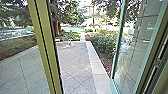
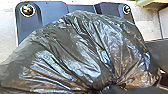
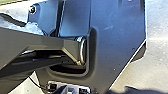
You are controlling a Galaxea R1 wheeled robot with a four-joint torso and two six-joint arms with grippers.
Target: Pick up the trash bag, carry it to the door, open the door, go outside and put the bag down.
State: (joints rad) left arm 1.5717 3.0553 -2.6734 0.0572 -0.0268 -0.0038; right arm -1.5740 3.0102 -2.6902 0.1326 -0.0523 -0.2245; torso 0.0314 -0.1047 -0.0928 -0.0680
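Glass door (image 1: 132,55) standing open, paved yard (image 1: 72,60) beyond (shrubs (image 1: 103,43) alongside), trash bag (image 2: 75,50) over robot's dark plate (image 2: 55,15), gathered neck clamped between left gripper's (image 2: 101,90) fingers, right gripper (image 3: 68,90) state cannot be told.

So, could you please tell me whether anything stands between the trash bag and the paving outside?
Nothing visible blocks the doorway ahead. The post bounds it on the left and the open glass door on the right, with paving between, so the trash bag should probably pass through.
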